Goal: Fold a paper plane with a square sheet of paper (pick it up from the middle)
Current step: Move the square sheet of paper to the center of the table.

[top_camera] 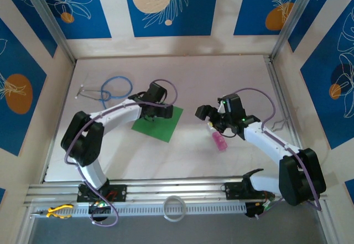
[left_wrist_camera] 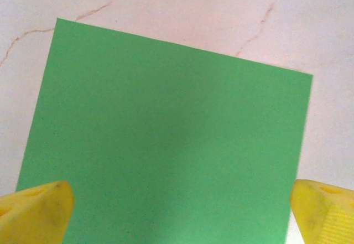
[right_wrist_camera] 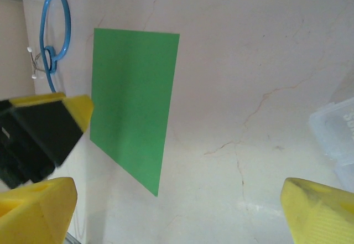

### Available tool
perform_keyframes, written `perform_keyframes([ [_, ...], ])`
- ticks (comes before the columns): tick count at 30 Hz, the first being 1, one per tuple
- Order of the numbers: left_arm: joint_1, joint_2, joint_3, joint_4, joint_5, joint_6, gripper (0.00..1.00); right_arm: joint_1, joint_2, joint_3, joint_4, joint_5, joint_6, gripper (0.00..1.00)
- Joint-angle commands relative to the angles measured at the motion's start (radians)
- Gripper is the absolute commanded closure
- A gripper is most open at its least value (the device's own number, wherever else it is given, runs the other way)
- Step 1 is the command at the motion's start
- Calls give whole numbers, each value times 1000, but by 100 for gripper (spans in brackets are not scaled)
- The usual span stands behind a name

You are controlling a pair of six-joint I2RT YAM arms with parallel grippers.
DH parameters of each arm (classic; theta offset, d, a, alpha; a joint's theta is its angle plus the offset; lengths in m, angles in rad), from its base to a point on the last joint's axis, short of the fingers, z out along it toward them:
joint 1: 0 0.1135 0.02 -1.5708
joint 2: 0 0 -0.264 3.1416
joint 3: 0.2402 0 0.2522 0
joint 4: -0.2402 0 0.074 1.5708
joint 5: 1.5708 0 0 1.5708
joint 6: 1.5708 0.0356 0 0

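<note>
The square sheet of paper lies flat on the pale table, bright green and uncreased. My left gripper hovers over its far-left part. In the left wrist view the sheet spans most of the frame, and the left gripper is open, its yellow fingertips spread about as wide as the sheet. My right gripper hangs to the right of the sheet, apart from it. In the right wrist view the right gripper is open over bare table, with the sheet ahead.
A blue-tubed stethoscope lies behind the sheet to the left. A small pink pill box lies under the right gripper. A white ring and yellow pliers rest on the front rail. A clear plastic thing sits at the right wrist view's edge.
</note>
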Motion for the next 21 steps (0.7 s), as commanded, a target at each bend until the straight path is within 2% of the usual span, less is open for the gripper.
perform_keyframes([
  [1, 68, 39, 24, -54, 144, 81, 0, 15, -16, 15, 0, 21, 23, 5],
  [5, 99, 81, 38, -82, 161, 61, 0, 25, -19, 13, -3, 36, 29, 5],
  [9, 98, 87, 8, -41, 177, 42, 0, 30, -16, 15, 0, 44, 32, 5],
  [16, 95, 132, 1, -80, 204, 5, 0, 30, -5, 21, -6, 59, 47, 5],
  [21, 88, 107, -58, -77, 179, -102, 0, 30, -26, 29, -25, 79, 52, 5],
])
